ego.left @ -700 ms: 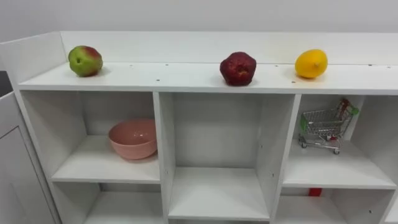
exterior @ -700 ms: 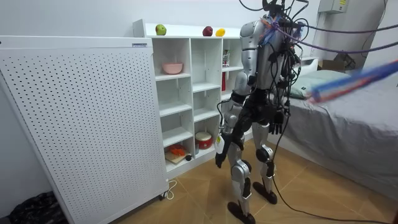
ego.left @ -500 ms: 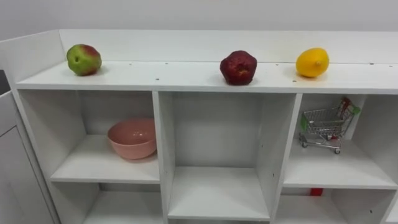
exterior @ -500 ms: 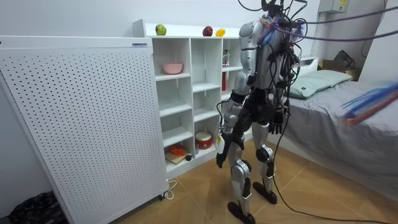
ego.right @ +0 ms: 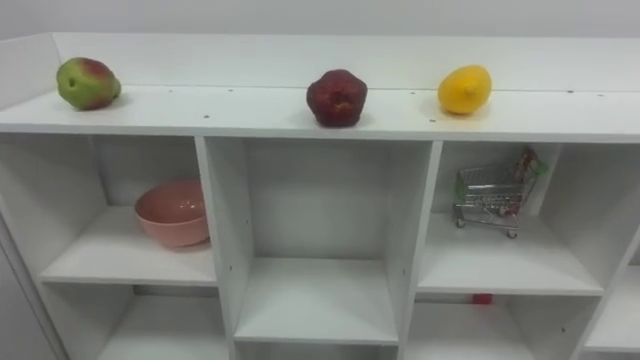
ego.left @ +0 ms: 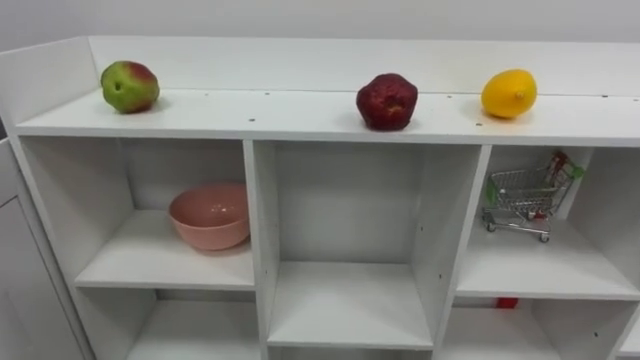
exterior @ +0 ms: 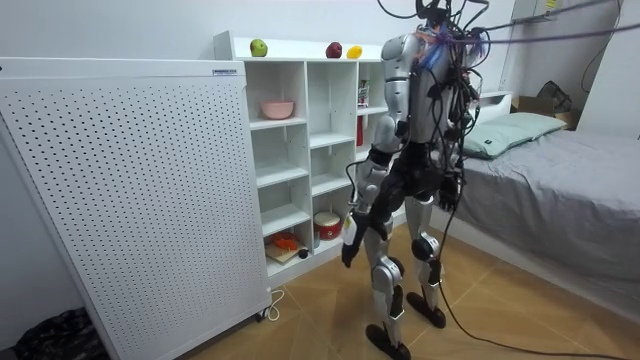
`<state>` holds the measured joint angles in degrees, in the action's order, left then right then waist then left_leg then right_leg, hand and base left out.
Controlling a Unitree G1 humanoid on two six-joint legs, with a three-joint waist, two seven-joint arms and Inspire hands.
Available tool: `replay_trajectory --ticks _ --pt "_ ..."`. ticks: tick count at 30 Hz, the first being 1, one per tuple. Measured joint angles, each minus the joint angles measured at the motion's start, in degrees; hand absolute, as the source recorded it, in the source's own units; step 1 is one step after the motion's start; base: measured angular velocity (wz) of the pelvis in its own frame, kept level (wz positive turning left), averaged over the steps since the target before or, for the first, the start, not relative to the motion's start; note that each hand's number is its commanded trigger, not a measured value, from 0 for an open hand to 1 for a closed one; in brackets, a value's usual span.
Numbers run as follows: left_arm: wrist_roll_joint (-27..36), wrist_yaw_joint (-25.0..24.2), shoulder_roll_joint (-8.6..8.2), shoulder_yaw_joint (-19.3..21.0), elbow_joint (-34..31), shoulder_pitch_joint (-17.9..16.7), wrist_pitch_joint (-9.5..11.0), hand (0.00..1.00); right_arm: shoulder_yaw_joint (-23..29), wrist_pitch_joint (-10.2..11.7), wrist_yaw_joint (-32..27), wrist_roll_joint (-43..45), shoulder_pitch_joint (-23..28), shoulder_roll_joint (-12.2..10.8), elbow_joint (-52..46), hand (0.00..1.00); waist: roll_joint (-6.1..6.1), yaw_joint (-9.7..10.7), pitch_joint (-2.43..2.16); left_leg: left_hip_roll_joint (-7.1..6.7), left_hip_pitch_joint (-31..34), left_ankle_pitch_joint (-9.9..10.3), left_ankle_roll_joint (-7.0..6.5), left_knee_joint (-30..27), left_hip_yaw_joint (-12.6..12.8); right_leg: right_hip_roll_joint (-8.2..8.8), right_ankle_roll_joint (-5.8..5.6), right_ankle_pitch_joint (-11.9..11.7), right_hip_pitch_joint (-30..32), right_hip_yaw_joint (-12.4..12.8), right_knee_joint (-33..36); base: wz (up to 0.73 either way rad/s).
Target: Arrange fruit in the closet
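Three fruits lie on the top board [ego.left: 250, 112] of a white shelf unit: a green and red apple [ego.left: 129, 86] at the left, a dark red fruit [ego.left: 387, 101] in the middle, a yellow lemon [ego.left: 508, 93] to its right. I stand upright facing the unit, about a step from it. In the room view my left hand [exterior: 348, 252] hangs low by my thigh, and my right hand [exterior: 455, 195] hangs at my other side. Neither touches a fruit.
A pink bowl [ego.left: 209, 215] sits in the upper left compartment, a toy shopping cart [ego.left: 525, 195] in the upper right one; the middle compartment [ego.left: 350, 300] holds nothing. A white perforated panel [exterior: 130, 200] stands at the room view's left, a bed [exterior: 560, 190] at its right.
The eye view has shifted slightly, so the shelf sits a little differently; the fruits stay put. My left arm has swung a bit toward the shelf.
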<state>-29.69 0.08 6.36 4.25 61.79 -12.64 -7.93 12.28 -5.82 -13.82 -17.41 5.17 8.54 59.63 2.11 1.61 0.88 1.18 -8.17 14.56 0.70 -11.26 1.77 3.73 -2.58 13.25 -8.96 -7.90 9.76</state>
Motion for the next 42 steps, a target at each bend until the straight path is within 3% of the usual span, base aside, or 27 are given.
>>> replay_trajectory --ticks 5,7,11,13,16,24,29,33,42 --pt "-0.2 3.5 0.40 0.1 -1.7 -0.2 1.5 0.00 0.3 4.4 -4.1 -2.5 -1.4 -0.3 -25.4 0.00 0.31 -0.3 -0.18 0.02 -0.4 0.0 0.00 0.0 1.4 -0.01 -0.08 -0.1 0.1 1.0 0.1 -0.10" --pt "-0.4 4.8 1.03 0.0 -2.3 -0.6 2.1 0.00 -1.0 6.3 -6.7 -2.1 -1.4 -0.6 -35.2 0.00 0.36 -0.5 -0.50 0.05 -0.4 0.0 0.00 0.0 1.6 -0.04 -0.07 -0.1 0.2 1.3 0.1 -0.04" --pt "-0.2 6.0 1.05 -0.2 -3.2 -1.4 2.2 0.00 -2.3 7.2 -8.7 -2.1 -0.6 -0.5 -47.9 0.00 0.50 -0.6 -0.71 0.20 0.1 0.0 0.00 0.0 2.5 -0.11 -0.07 -0.5 1.1 1.4 0.2 -0.09" --pt "-0.3 6.6 1.00 -1.2 -3.5 -2.1 2.8 0.00 -2.4 8.1 -10.2 -0.3 -0.7 -0.5 -54.5 0.00 0.10 -0.4 -1.04 0.22 0.8 0.0 -0.01 -0.1 2.8 -0.09 -0.16 -0.8 1.6 1.6 0.3 -0.11" --pt "-0.4 7.0 1.10 -1.2 -2.5 -2.1 3.5 0.00 -2.6 10.1 -11.3 2.5 -0.7 -0.4 -60.5 0.00 -0.42 -0.4 -1.18 0.21 0.8 0.0 -0.01 0.0 2.8 -0.10 -0.19 -0.9 1.6 1.6 0.2 -0.02" --pt "-0.3 6.9 1.22 -3.2 -2.0 -2.3 5.5 0.00 -3.5 13.9 -11.5 5.0 -2.3 1.6 -69.8 0.00 -1.32 -0.5 -1.00 0.35 1.5 -0.1 -0.05 -0.1 2.7 -0.17 -0.12 -1.0 2.7 1.4 0.9 0.00" --pt "-0.3 6.3 1.24 -4.6 -2.0 -2.2 5.7 0.00 -5.1 14.1 -10.4 6.4 -3.7 2.0 -73.3 0.00 -1.24 -0.8 -1.00 0.35 1.6 -0.2 -0.15 -0.2 2.6 -0.17 -0.06 -1.0 2.4 1.4 1.1 0.00" --pt "-0.3 5.4 1.47 -5.1 -1.8 -2.0 5.8 0.00 -6.6 14.8 -9.1 6.6 -6.8 4.2 -74.0 0.00 -0.91 -1.1 -0.98 0.35 1.5 -0.2 -0.16 -0.4 2.6 -0.16 -0.03 -1.1 2.3 1.4 1.3 0.00" --pt "-0.3 4.1 1.90 -4.8 -1.2 -1.6 5.8 0.00 -6.5 15.1 -8.9 7.0 -12.1 5.0 -74.0 0.00 0.66 -2.6 -0.68 0.35 1.6 -0.3 -0.13 -0.5 2.0 -0.18 -0.01 -1.1 2.2 0.8 1.1 0.01"
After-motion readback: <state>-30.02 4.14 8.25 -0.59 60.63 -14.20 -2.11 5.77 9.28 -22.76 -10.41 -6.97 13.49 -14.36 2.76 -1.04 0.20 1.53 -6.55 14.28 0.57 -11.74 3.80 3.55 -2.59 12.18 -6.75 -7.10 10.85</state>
